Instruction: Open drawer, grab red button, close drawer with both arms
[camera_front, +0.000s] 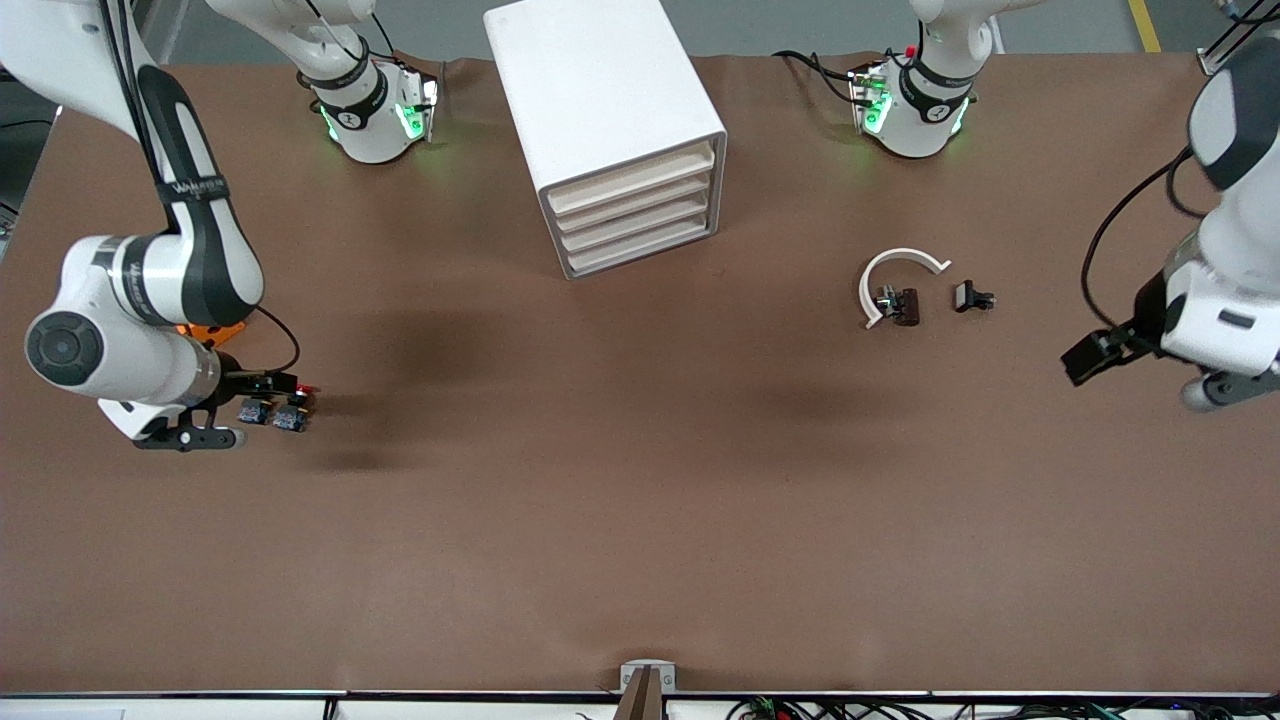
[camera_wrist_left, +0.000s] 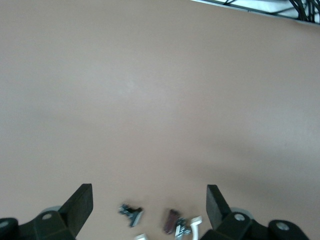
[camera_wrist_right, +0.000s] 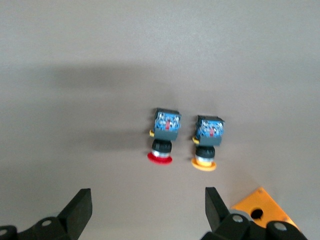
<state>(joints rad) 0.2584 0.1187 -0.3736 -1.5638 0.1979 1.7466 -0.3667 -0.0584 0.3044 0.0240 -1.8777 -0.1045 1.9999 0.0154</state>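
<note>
The white drawer cabinet (camera_front: 610, 130) stands at the middle of the table on the robots' side, and its stacked drawers (camera_front: 635, 215) are all shut. The button (camera_wrist_right: 162, 137) with the red cap lies on the table toward the right arm's end (camera_front: 293, 414), beside its yellow-capped twin (camera_wrist_right: 207, 142). My right gripper (camera_wrist_right: 148, 210) hangs open just above them (camera_front: 235, 408), with nothing between its fingers. Toward the left arm's end, my left gripper (camera_front: 1090, 355) is open and empty (camera_wrist_left: 150, 210) over bare table.
An orange cube (camera_front: 210, 330) sits under the right arm, close to the twin button (camera_wrist_right: 260, 212). A white curved piece (camera_front: 895, 275) and two small dark clips (camera_front: 900, 305) (camera_front: 972, 297) lie between the cabinet and the left gripper.
</note>
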